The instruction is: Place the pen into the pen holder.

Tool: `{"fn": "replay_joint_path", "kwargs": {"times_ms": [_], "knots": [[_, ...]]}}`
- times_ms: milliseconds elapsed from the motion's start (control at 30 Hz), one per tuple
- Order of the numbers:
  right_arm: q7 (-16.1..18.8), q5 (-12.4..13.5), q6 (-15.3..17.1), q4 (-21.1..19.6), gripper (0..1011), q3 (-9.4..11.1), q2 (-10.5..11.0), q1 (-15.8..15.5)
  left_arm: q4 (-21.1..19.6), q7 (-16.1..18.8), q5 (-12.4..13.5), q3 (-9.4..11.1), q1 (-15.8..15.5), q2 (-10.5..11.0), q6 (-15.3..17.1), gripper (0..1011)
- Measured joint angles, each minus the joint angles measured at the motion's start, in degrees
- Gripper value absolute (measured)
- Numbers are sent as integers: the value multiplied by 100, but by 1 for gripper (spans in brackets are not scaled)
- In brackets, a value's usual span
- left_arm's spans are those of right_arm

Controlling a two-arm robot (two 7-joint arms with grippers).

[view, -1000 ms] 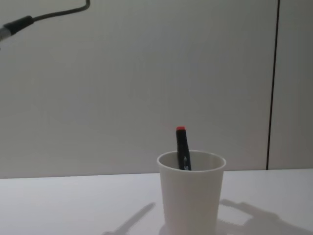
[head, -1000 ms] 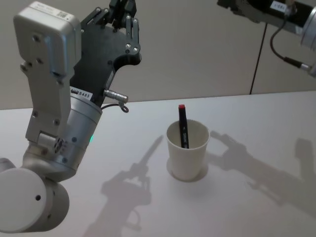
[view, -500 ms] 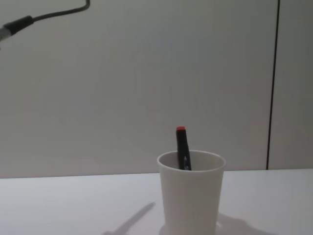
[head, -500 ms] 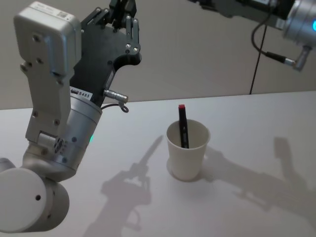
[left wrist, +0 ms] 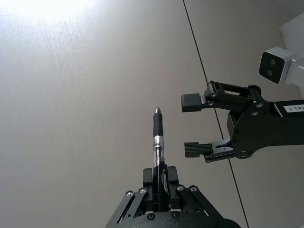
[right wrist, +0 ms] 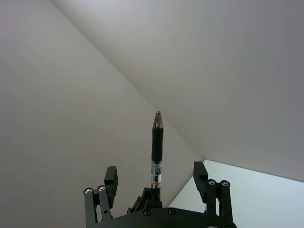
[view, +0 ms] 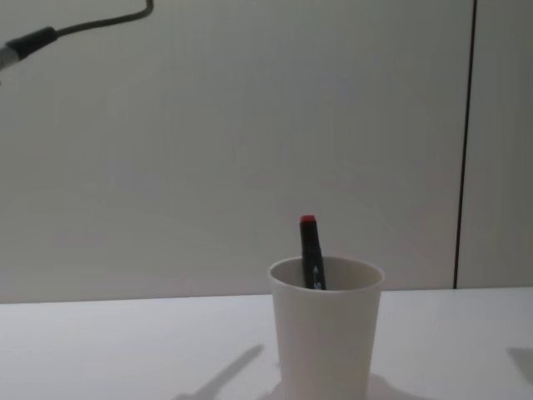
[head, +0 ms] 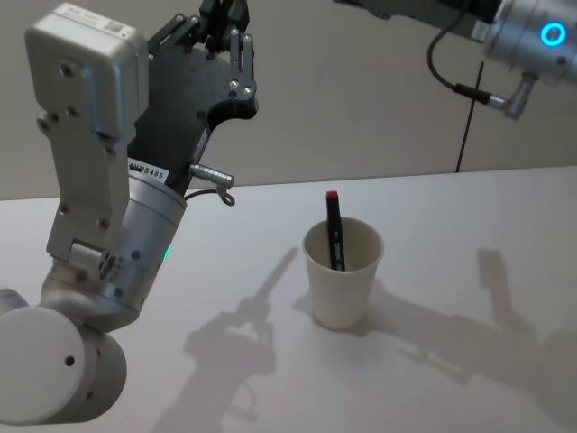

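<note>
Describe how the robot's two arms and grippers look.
Left arm: white boxy and silver rounded casings, a green light, a numbered sticker. Right arm: silver, a blue ring light, black cables. The left gripper and right gripper are black linkages; the right has flat rectangular pads.
</note>
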Motion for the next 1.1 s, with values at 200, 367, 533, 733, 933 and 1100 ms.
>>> {"fn": "replay_joint_path", "kwargs": {"times_ms": [200, 367, 533, 733, 933, 1100], "knots": [[118, -303, -271, 56, 1002, -131, -35, 58, 0, 0, 0, 0, 0, 0, 0, 179], [193, -480, -437, 120, 1002, -232, -65, 103, 0, 0, 0, 0, 0, 0, 0, 179], [257, -571, -533, 185, 1002, -308, -97, 149, 0, 0, 0, 0, 0, 0, 0, 179], [335, -607, -599, 279, 1001, -415, -165, 228, 0, 0, 0, 0, 0, 0, 0, 179], [372, -672, -693, 357, 1001, -504, -210, 291, 0, 0, 0, 0, 0, 0, 0, 179], [395, -741, -782, 415, 1002, -557, -230, 332, 0, 0, 0, 0, 0, 0, 0, 179]]}}
